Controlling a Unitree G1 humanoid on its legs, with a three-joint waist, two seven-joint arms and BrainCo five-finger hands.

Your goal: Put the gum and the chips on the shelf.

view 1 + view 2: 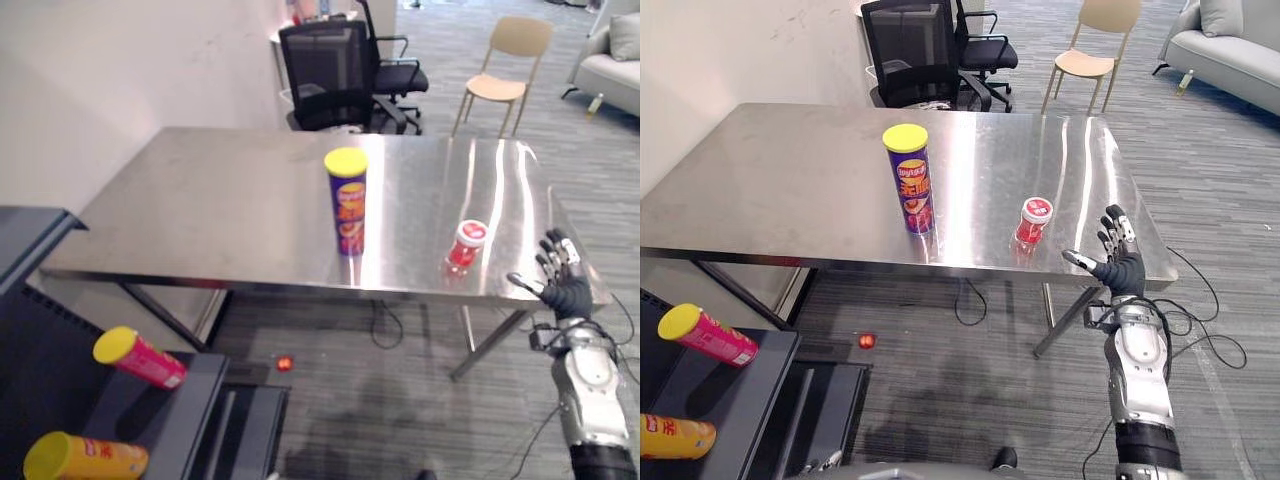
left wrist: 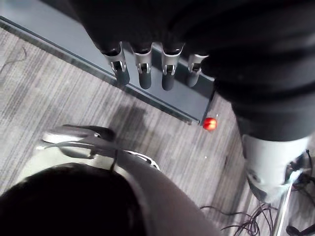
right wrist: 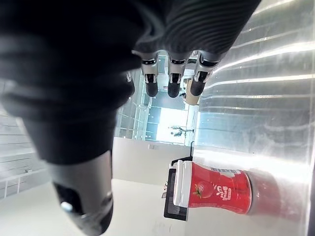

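A purple chips can (image 1: 347,203) with a yellow lid stands upright near the middle of the steel table (image 1: 200,200). To its right, close to the front edge, stands the small red gum jar (image 1: 465,245) with a white lid, also seen in the right wrist view (image 3: 211,189). My right hand (image 1: 560,280) is open with fingers spread, raised at the table's front right corner, a little right of the gum and apart from it. My left hand (image 2: 147,69) hangs open with straight fingers (image 2: 142,73) above the floor. The dark shelf (image 1: 185,405) is at the lower left.
On the shelf lie a pink can (image 1: 140,358) with a yellow lid and a yellow can (image 1: 85,458). A small red thing (image 1: 285,364) lies on the carpet under the table's front. Behind the table stand a black office chair (image 1: 330,75), a wooden chair (image 1: 510,60) and a sofa (image 1: 615,60).
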